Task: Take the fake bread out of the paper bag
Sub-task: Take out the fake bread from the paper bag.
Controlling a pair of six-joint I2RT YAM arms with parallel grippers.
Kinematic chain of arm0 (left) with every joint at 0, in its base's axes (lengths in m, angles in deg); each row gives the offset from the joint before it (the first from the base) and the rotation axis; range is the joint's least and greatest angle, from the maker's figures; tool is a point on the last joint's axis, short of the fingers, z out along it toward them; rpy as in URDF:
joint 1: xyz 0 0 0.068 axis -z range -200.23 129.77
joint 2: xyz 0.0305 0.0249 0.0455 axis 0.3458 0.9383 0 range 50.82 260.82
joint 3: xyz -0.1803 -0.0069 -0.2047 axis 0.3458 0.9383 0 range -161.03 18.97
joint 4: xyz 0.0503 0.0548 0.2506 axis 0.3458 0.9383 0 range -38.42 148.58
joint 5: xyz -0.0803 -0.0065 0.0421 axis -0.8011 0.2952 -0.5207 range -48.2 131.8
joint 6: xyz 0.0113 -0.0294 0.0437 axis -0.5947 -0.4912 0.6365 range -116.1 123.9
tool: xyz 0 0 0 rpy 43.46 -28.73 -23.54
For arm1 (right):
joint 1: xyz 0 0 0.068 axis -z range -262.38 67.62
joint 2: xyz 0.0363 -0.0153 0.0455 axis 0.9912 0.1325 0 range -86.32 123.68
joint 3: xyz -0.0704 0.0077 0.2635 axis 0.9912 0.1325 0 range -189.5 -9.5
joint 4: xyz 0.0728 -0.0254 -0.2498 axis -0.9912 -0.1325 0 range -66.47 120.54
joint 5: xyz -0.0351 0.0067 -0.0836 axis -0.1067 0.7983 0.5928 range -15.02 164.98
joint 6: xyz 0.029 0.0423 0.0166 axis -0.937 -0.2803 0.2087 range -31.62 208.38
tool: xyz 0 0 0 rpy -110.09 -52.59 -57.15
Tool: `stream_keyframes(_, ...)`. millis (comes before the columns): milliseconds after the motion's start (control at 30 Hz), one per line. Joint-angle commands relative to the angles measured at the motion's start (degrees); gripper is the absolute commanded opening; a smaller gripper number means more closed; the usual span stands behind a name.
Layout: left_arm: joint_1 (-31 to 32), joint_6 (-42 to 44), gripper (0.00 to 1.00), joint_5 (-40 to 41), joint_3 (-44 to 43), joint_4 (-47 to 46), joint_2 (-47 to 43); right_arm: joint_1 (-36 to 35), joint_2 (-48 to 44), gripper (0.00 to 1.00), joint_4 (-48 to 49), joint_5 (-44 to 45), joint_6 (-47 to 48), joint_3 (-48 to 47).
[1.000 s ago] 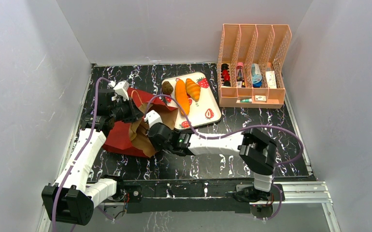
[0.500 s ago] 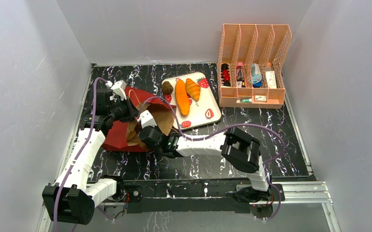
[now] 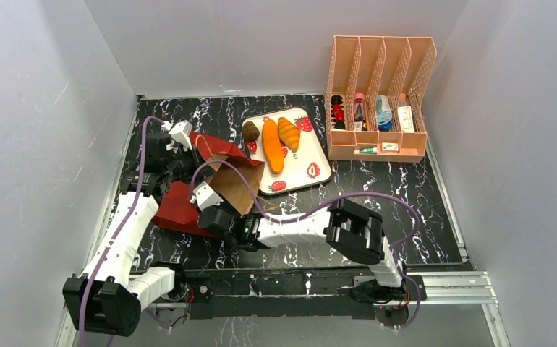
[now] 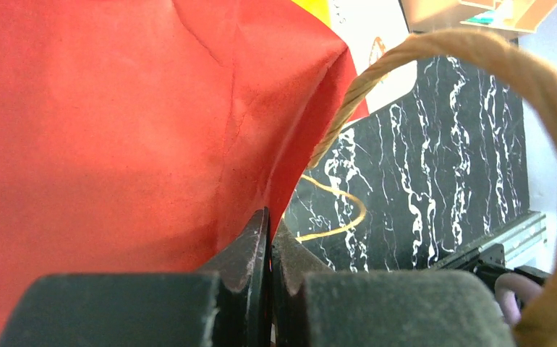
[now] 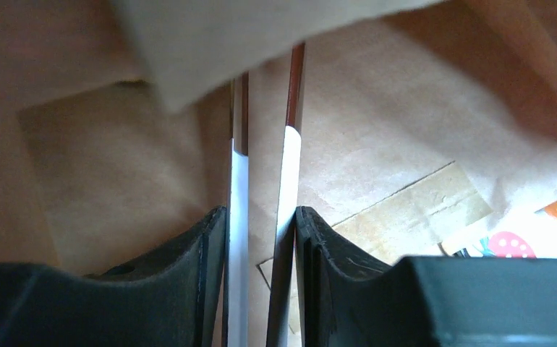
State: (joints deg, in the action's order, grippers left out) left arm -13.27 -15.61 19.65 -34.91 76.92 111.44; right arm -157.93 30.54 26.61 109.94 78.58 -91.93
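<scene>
The paper bag (image 3: 178, 208) lies on its side at the table's left, red lower half near me and brown mouth (image 3: 234, 181) toward the tray. My left gripper (image 3: 189, 160) is shut on the bag's red edge (image 4: 116, 123), with a twine handle (image 4: 478, 50) looping past it. My right gripper (image 3: 207, 210) is inside the bag's mouth, holding the metal tongs (image 5: 288, 173), whose two blades point deeper into the brown paper (image 5: 406, 130). Fake bread lies on the tray: a dark roll (image 3: 251, 131), a baguette (image 3: 272, 144) and a croissant (image 3: 288, 133). No bread shows inside the bag.
The strawberry-print tray (image 3: 312, 172) sits just right of the bag's mouth. A peach file organizer (image 3: 379, 94) with small items stands at the back right. Grey walls close in the left, back and right sides.
My right arm has pushed left and deeper into the bag with the tongs, whose blades have spread a little. The bag's brown mouth has lifted. The left gripper keeps its hold.
</scene>
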Motion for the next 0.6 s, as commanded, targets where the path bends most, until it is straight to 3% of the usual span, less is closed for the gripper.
stream_keyframes(0,0.73,-0.95,0.0,-4.55,-1.44,0.49,-0.67,-1.18,-0.96,0.34,5.61,-0.21,4.14,-0.38)
stream_keyframes(567,0.77,-1.94,0.0,-6.23,-0.16,0.22,-1.61,-0.4,10.21,0.4,4.88,13.65,6.69,-12.22)
